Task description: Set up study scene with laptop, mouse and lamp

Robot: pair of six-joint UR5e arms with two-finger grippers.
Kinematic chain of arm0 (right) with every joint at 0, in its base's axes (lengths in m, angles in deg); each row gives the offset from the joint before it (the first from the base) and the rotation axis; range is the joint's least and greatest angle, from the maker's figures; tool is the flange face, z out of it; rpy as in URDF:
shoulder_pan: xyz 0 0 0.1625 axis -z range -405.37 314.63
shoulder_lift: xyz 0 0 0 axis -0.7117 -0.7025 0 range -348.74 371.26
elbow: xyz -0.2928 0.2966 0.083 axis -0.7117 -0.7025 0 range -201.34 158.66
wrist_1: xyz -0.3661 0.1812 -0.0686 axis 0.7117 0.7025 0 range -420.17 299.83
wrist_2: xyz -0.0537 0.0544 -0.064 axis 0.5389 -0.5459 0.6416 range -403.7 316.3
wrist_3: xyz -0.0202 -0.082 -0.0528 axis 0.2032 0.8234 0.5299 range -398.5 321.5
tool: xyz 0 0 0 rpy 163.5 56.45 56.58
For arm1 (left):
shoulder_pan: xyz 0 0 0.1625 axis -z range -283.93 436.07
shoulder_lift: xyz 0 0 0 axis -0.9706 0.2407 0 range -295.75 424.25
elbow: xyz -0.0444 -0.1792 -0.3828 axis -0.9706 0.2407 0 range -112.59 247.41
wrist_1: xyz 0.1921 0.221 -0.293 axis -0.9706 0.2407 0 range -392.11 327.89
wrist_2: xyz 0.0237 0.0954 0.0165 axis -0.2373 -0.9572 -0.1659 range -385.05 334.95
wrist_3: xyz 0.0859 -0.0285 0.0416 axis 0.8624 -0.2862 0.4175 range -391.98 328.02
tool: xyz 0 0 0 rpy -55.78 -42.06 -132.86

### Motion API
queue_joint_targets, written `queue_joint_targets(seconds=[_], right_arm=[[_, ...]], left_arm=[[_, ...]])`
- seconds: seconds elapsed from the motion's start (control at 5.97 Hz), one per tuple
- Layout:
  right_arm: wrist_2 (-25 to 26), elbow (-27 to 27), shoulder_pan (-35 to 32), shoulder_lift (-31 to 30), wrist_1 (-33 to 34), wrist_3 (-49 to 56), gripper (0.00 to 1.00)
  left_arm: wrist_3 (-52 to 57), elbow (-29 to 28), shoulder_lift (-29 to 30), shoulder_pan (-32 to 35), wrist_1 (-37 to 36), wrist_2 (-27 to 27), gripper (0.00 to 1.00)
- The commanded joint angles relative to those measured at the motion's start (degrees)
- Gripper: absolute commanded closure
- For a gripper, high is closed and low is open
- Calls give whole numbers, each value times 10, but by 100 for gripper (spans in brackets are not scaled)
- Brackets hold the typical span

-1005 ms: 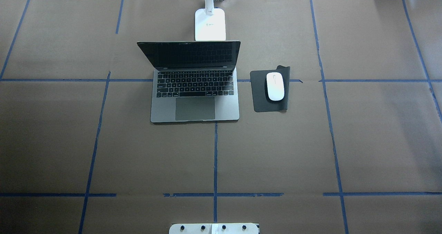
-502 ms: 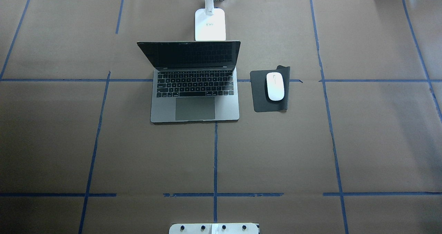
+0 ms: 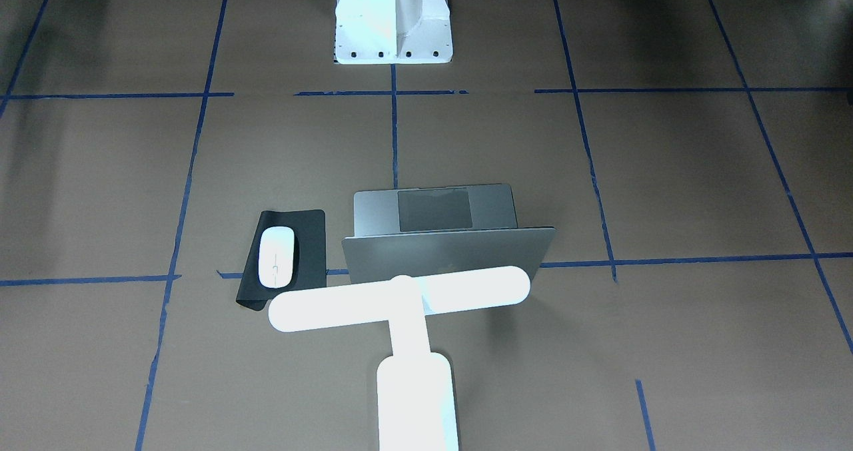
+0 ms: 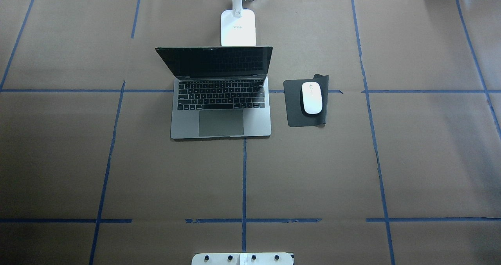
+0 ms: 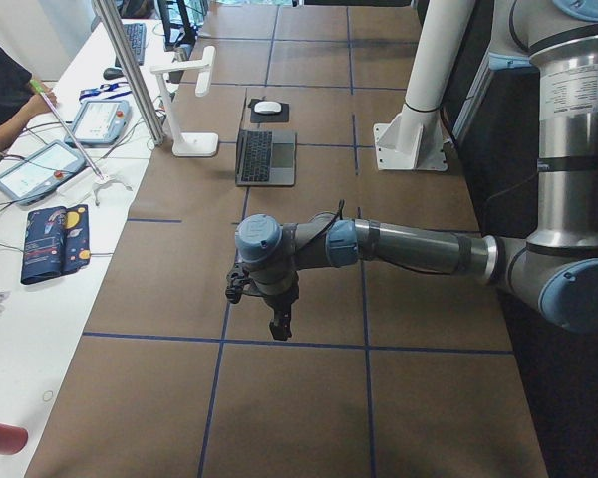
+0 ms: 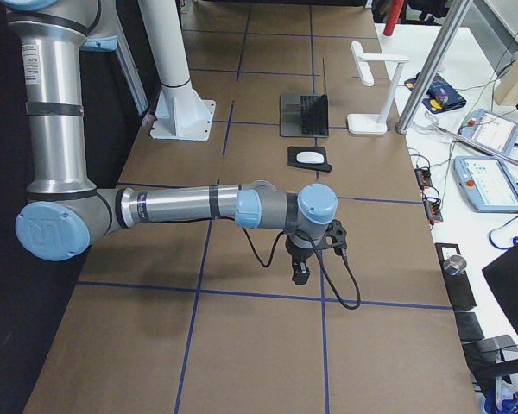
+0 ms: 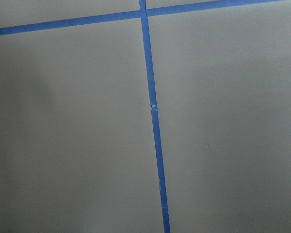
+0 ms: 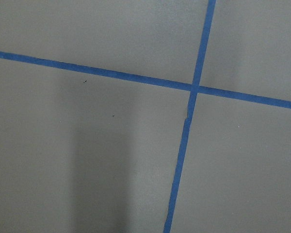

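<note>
The silver-grey laptop (image 4: pixel 221 112) stands open at the table's far middle, with its dark screen facing the robot. The white mouse (image 4: pixel 312 97) lies on a black mat (image 4: pixel 293 108) to the laptop's right. The white lamp (image 4: pixel 238 28) stands behind the laptop, and its bar (image 3: pixel 400 298) reaches across above the lid. My left gripper (image 5: pixel 279 329) hangs over bare table at the left end, far from these things. My right gripper (image 6: pixel 300 276) hangs over bare table at the right end. I cannot tell whether either is open or shut. Both wrist views show only paper and tape.
Brown paper with blue tape lines (image 4: pixel 244 179) covers the table. The white bolted pedestal (image 3: pixel 393 18) stands at the robot's edge. Tablets, cables and a metal post (image 5: pixel 130 70) crowd the bench beyond the far edge. A person's arm (image 5: pixel 5 90) shows there.
</note>
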Motion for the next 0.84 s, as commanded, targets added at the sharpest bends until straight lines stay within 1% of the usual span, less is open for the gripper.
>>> queue_joint_targets(seconds=[0.0, 0.17, 0.33, 0.67], right_arm=[[1, 0, -1, -1, 0, -2, 0], [1, 0, -1, -4, 0, -2, 0], [0, 2, -1, -8, 0, -3, 0], [2, 1, -1, -8, 0, -1, 0]], left_arm=[[0, 0, 0, 0, 0, 0, 0], [0, 1, -1, 0, 0, 6, 0], [2, -1, -2, 0, 0, 28, 0], [4, -5, -1, 3, 0, 28, 0]])
